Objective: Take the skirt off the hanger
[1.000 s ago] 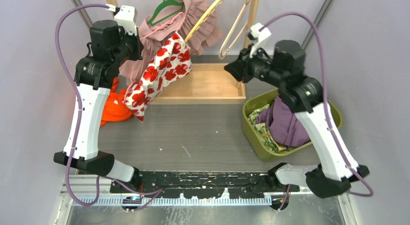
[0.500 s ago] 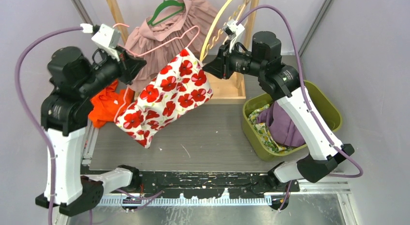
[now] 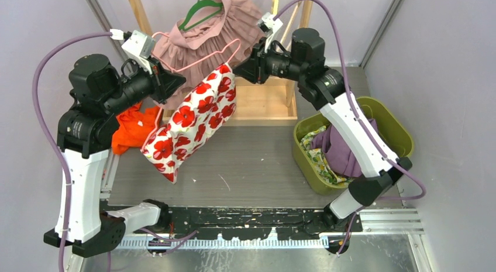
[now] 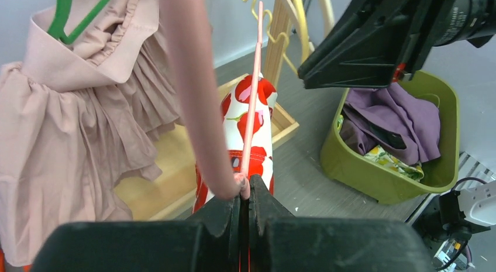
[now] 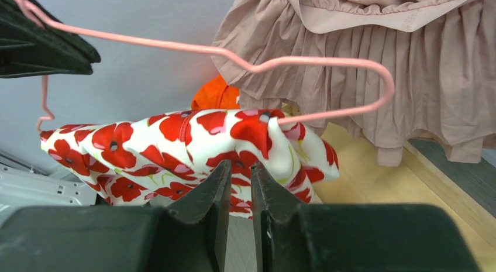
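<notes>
The white skirt with red poppies [image 3: 193,117] hangs from both ends of a thin pink wire hanger [image 3: 202,58], above the grey table. My left gripper [image 3: 175,82] is shut on the hanger's middle; in the left wrist view the wire [image 4: 252,96] runs up from the shut jaws [image 4: 245,193] with the skirt [image 4: 248,117] behind it. My right gripper [image 3: 238,71] sits just right of the skirt's top corner. In the right wrist view its jaws [image 5: 238,167] are nearly together and empty, with the skirt [image 5: 175,143] beyond the tips and the hanger [image 5: 327,60] above.
A pink pleated dress [image 3: 205,32] on a green hanger [image 3: 199,11] hangs at the back. An orange garment [image 3: 131,126] lies at the left. A wooden stand base [image 3: 257,102] sits behind, and a green bin [image 3: 398,131] of clothes at the right.
My right gripper has moved left, close to the skirt's top corner. The skirt has swung in and hangs narrower. My left gripper keeps hold of the hanger and has shifted a little right.
</notes>
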### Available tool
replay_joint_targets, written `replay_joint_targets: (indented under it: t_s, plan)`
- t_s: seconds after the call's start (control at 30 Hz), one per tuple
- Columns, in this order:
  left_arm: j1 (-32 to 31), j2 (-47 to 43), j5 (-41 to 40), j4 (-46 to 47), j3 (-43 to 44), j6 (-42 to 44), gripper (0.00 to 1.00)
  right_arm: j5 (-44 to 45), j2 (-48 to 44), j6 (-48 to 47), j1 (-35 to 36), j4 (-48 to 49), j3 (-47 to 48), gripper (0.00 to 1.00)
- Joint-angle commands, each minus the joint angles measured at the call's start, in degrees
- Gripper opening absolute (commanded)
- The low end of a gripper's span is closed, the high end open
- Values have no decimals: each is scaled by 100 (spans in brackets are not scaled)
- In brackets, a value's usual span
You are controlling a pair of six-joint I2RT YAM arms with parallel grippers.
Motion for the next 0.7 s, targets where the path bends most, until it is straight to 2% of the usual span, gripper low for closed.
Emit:
replay_joint_targets:
  t_s: [0.0, 0.2, 0.67]
  plan:
    - [-35, -152, 98, 564, 59, -84, 0, -140, 279, -31, 34, 582, 389, 25]
    - [-73, -144, 57, 529, 69, -59, 0, -102, 638, -258, 38, 454, 739, 25]
    - [-109, -109, -42, 467, 84, 59, 0, -222, 854, -210, 40, 481, 693, 24]
